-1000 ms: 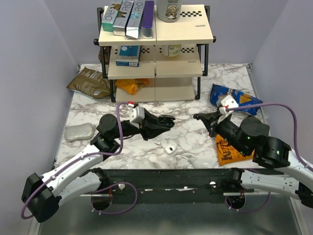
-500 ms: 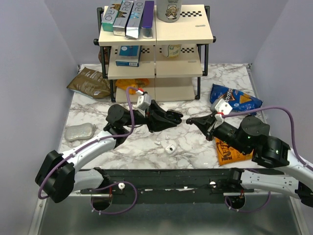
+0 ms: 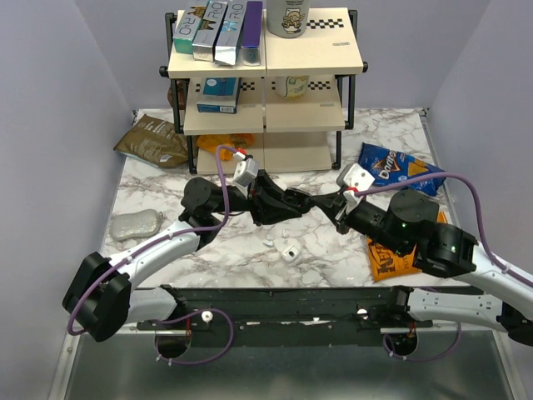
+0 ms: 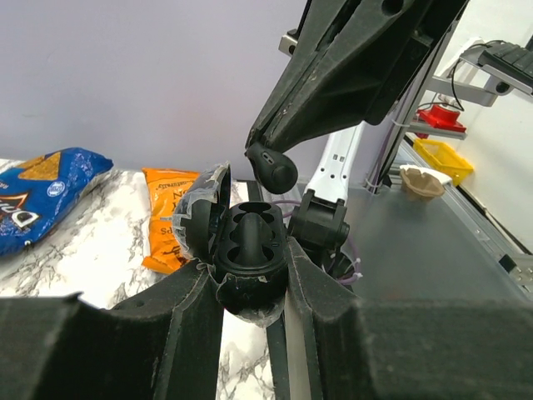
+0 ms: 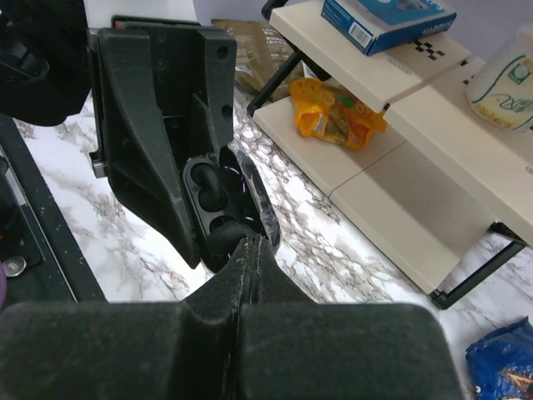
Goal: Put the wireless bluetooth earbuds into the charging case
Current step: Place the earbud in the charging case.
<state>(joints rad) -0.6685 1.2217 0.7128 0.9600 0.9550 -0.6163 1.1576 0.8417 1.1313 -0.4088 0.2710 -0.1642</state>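
Note:
My left gripper is shut on the black charging case, held above the table with its lid open. The case also shows in the right wrist view. My right gripper is shut on one small black earbud, held right at the case's open mouth; the earbud shows at my right fingertips, against the lower socket. The two grippers meet tip to tip over the middle of the table. The second earbud is not visible.
A small white object and a white scrap lie on the marble table below the grippers. A shelf rack stands behind. A blue chip bag, an orange packet, a brown bag and a grey pouch lie around.
My left gripper rose and moved right with the case, then held still. My right gripper moved left with the earbud until it reached the case's opening.

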